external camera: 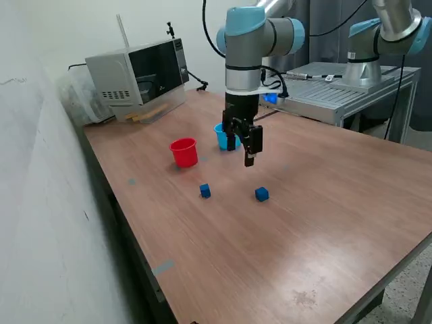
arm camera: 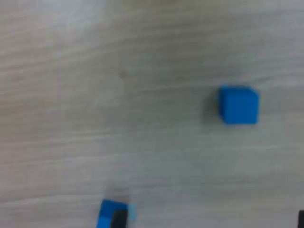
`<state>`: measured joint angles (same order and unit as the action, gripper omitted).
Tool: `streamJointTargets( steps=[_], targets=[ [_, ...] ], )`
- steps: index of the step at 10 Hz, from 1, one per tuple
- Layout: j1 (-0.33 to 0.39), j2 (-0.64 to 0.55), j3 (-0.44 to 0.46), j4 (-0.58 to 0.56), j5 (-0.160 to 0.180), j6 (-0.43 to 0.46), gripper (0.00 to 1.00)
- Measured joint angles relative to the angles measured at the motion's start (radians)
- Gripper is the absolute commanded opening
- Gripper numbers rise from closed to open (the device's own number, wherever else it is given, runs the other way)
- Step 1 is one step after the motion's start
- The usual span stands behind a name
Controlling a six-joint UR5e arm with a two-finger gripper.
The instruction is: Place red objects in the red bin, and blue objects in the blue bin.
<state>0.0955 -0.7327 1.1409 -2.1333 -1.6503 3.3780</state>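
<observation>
Two dark blue cubes lie apart on the wooden table, one (external camera: pixel 205 192) toward the exterior view's left and one (external camera: pixel 262 194) toward its right. The red cup (external camera: pixel 183 152) and the light blue cup (external camera: pixel 221 137) stand upright behind them. My gripper (external camera: pixel 241 152) hangs above the table in front of the blue cup, open and empty, hiding part of that cup. The blurred wrist view shows one blue cube (arm camera: pixel 238 104) whole and a second (arm camera: pixel 107 214) cut off at the frame edge, beside a dark fingertip (arm camera: pixel 119 219). No red objects are in the wrist view.
A microwave (external camera: pixel 142 74) sits at the table's far corner on the exterior view's left, next to a pale wall. A second robot arm (external camera: pixel 381 37) stands on a grey metal platform (external camera: pixel 337 91) at the back right. The table edge runs along the front.
</observation>
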Motion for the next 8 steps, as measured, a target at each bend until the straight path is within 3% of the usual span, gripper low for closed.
streamJointTargets(
  steps=[4,8],
  targets=[
    [-0.052,0.072,-0.076,-0.002,0.000,0.002,1.00],
    [-0.061,0.137,-0.120,-0.007,0.000,0.003,1.00]
  ],
)
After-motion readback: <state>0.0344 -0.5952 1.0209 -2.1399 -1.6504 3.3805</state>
